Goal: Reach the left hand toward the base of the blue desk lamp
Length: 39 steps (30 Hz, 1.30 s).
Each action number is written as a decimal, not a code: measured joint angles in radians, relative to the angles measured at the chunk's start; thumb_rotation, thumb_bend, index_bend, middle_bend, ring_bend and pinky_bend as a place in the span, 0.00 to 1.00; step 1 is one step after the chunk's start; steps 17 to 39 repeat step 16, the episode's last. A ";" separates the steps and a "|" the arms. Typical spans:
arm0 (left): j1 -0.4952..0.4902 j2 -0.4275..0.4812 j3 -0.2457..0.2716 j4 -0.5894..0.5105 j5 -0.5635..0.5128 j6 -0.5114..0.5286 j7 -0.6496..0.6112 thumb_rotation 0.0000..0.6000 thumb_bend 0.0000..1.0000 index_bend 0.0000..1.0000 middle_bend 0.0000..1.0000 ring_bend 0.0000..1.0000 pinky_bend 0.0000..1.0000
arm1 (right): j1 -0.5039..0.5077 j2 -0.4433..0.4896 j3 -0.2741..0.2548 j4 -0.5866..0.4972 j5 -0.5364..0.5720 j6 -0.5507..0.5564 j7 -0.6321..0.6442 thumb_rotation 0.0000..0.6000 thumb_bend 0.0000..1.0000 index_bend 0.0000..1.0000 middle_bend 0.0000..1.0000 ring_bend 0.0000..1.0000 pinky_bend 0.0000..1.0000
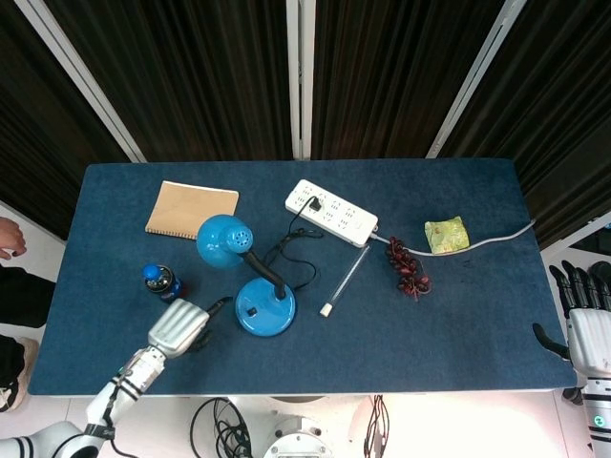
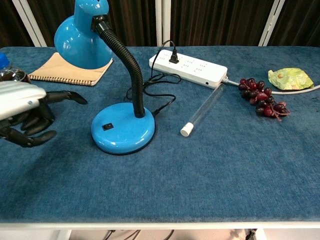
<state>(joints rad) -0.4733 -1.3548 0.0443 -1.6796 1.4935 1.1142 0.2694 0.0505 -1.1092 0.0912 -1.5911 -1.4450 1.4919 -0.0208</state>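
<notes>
The blue desk lamp stands left of the table's middle, its round base (image 1: 265,311) (image 2: 123,133) flat on the cloth with a black switch on top. A black flexible neck (image 2: 125,65) rises to the blue shade (image 1: 223,240) (image 2: 82,33). My left hand (image 1: 179,326) (image 2: 22,113) hovers left of the base, clear of it, one finger stretched toward it and the others loosely curled around nothing. My right hand (image 1: 587,320) hangs off the table's right edge, fingers apart and empty.
A cola bottle (image 1: 160,281) (image 2: 11,75) stands just behind my left hand. A tan notebook (image 1: 191,209) lies behind the lamp. A white power strip (image 1: 330,213), the lamp's black cord (image 2: 155,87), a clear tube (image 1: 346,280), dark grapes (image 1: 410,270) and a green packet (image 1: 446,234) lie to the right.
</notes>
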 measured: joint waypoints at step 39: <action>0.259 0.181 -0.030 0.083 0.023 0.484 -0.169 1.00 0.13 0.17 0.17 0.09 0.26 | 0.005 -0.005 -0.012 -0.036 -0.031 0.007 -0.072 1.00 0.18 0.00 0.00 0.00 0.00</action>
